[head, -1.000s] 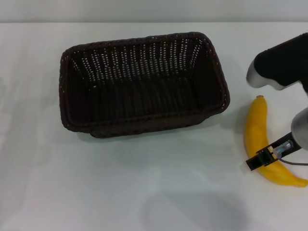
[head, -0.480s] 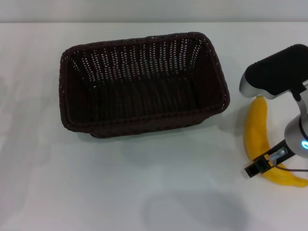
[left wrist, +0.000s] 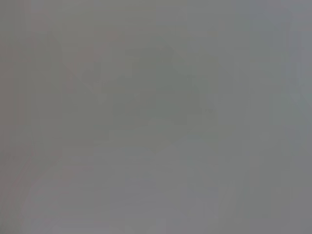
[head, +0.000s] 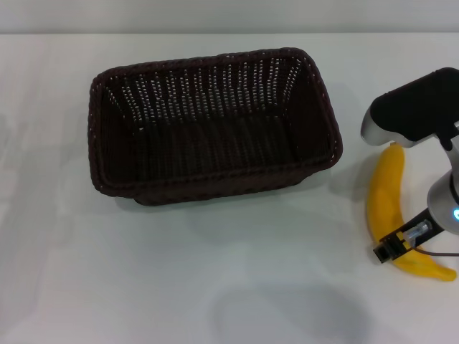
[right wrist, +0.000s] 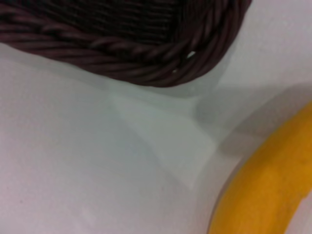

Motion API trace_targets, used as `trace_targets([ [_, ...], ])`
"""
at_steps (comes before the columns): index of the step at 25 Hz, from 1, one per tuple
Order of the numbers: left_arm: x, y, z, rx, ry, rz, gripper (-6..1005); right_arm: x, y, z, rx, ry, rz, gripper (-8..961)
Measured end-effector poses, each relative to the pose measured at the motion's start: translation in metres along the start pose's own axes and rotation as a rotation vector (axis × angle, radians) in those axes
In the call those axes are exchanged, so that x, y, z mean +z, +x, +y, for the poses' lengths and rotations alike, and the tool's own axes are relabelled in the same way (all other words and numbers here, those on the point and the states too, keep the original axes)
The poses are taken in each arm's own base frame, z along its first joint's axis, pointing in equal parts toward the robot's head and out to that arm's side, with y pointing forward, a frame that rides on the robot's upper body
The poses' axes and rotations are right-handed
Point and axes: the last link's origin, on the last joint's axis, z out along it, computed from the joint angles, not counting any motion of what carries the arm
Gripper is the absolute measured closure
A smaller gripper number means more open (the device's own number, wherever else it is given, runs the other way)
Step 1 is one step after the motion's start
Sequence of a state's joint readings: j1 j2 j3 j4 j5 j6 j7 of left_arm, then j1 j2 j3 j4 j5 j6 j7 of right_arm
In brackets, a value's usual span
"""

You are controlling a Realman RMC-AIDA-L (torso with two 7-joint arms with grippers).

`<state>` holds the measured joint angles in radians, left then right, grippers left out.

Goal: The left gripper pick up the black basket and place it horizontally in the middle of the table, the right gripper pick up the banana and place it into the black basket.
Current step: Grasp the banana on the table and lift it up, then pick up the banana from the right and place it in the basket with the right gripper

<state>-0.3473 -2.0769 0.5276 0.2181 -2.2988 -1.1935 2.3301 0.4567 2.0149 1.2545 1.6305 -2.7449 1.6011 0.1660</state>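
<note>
The black basket (head: 215, 179) stands open side up, lengthwise across the middle of the white table (head: 143, 272), and it is empty. The yellow banana (head: 384, 193) lies on the table just right of the basket, one end toward the far side. My right gripper (head: 396, 246) hangs over the banana's near part, with its silver-and-black arm reaching over the far end. The right wrist view shows the basket's braided corner (right wrist: 146, 63) and the banana (right wrist: 263, 190) close by. The left gripper is out of view; the left wrist view shows only grey.
The table's far edge runs along the top of the head view. A soft shadow (head: 287, 312) lies on the table in front of the basket.
The right arm has come further in over the banana's far end and the gripper piece has dropped slightly toward me. The basket has not moved; the banana has shifted slightly.
</note>
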Motion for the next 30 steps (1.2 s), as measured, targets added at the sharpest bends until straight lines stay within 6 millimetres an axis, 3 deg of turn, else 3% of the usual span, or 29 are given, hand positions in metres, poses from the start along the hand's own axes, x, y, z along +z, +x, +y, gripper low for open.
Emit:
trace_targets([
  [4,0.0,0.001,0.0,-0.003,0.004,0.004,109,-0.002,0.001,-0.003,0.01,-0.003,0.001,474],
  [7,0.0,0.001,-0.001,-0.003,0.006,0.005,110,-0.01,-0.003,-0.012,0.031,0.012,-0.029,471],
  [12,0.002,0.001,0.001,-0.003,-0.003,0.005,110,-0.043,-0.026,-0.046,0.041,0.092,-0.171,466],
  [15,0.003,0.0,0.002,-0.002,-0.007,0.003,110,-0.062,-0.047,-0.05,0.002,0.107,-0.274,463],
  [18,0.001,-0.001,0.002,-0.008,-0.004,0.0,110,-0.084,-0.072,-0.041,-0.103,0.115,-0.428,460],
  [22,-0.002,-0.003,0.001,-0.017,0.004,-0.005,110,-0.107,-0.095,-0.013,-0.344,0.101,-0.639,456],
  [25,-0.002,-0.004,0.001,-0.019,0.004,-0.005,110,-0.105,-0.104,0.008,-0.502,0.024,-0.716,454],
  [30,0.003,-0.005,0.006,-0.026,-0.008,-0.005,110,-0.076,-0.108,0.028,-0.674,-0.147,-0.708,449],
])
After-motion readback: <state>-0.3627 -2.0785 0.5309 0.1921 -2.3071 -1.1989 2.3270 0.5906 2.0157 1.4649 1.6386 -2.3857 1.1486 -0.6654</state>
